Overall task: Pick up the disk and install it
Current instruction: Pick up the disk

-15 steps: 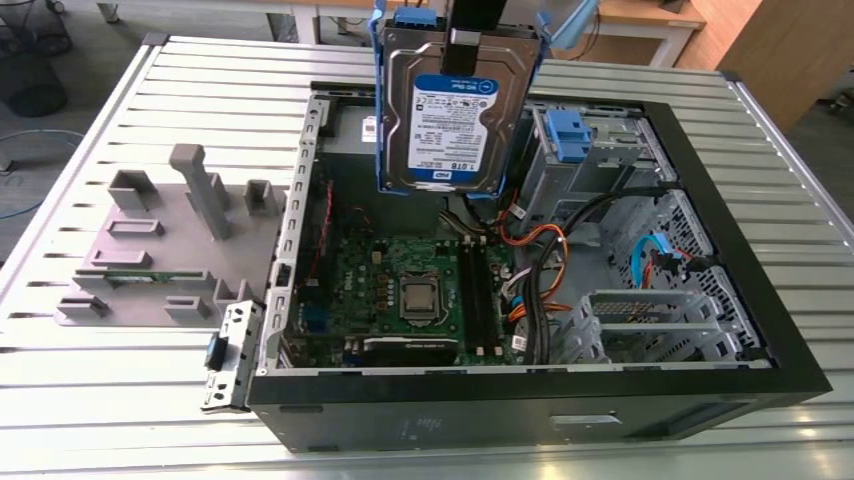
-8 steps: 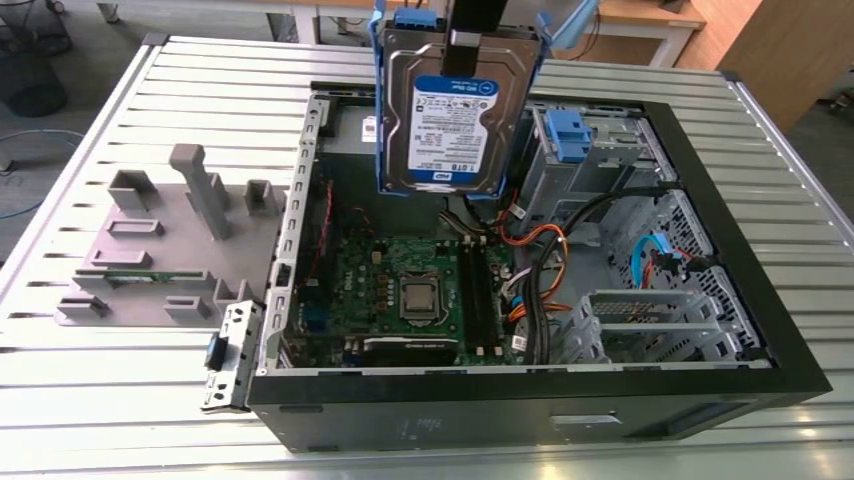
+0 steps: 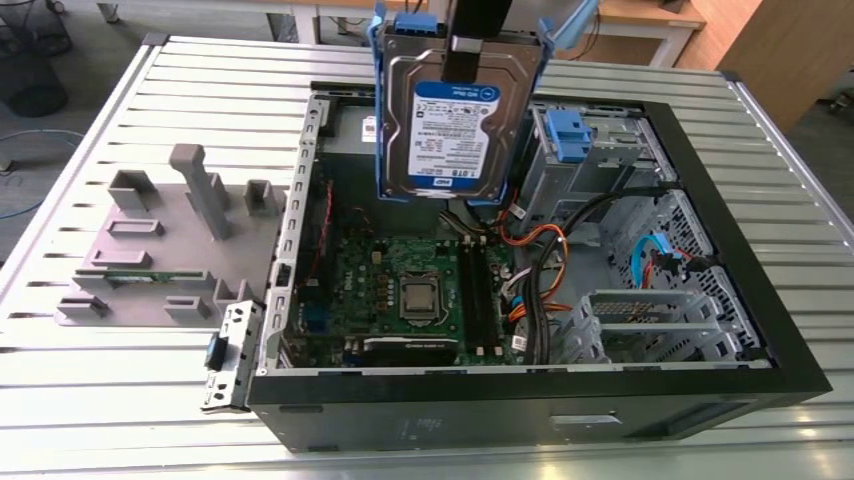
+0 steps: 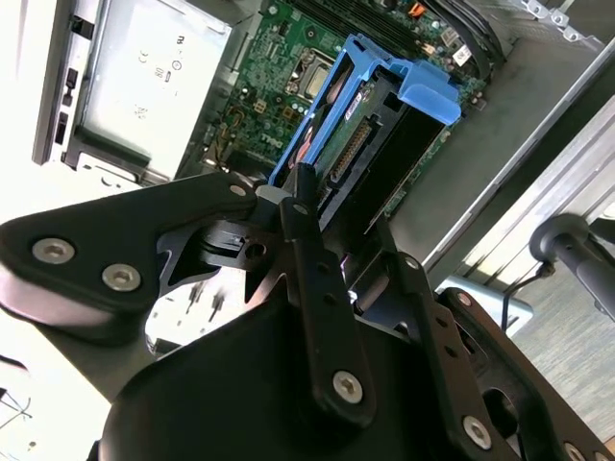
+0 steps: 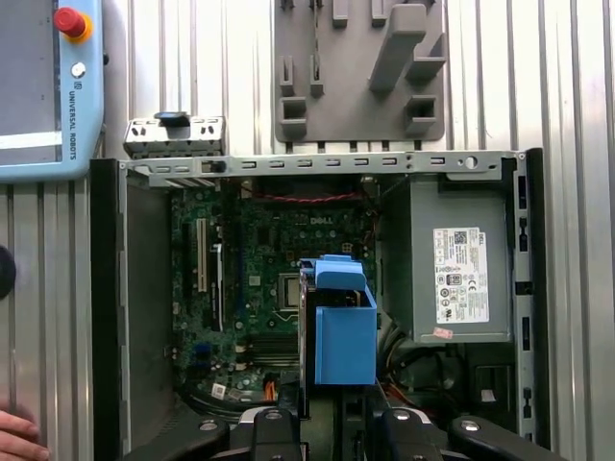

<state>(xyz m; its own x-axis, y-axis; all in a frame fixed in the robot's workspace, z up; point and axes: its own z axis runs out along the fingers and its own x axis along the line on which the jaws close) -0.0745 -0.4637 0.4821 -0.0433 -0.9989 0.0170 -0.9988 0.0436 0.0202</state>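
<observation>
The disk [image 3: 454, 115], a silver-grey hard drive with a white-and-blue label in a blue carrier frame, hangs upright in the air over the open computer case [image 3: 747, 250]. My gripper [image 3: 470, 45] is shut on its upper edge. In the second wrist view the black fingers [image 4: 300, 206] clamp the disk [image 4: 370, 144] with the motherboard [image 4: 279, 86] beyond it. The first wrist view shows the disk [image 5: 343, 336] end-on, its blue frame facing the camera, above the motherboard [image 5: 245, 269] and beside the grey power-supply box [image 5: 461, 274].
A blue latch [image 3: 567, 130] sits on the metal drive cage at the case's far side. Orange and black cables [image 3: 561, 250] run across the case. A grey fixture plate [image 3: 174, 240] with upright posts lies on the slatted table at the exterior view's left. A teach pendant [image 5: 43, 86] rests beside the case.
</observation>
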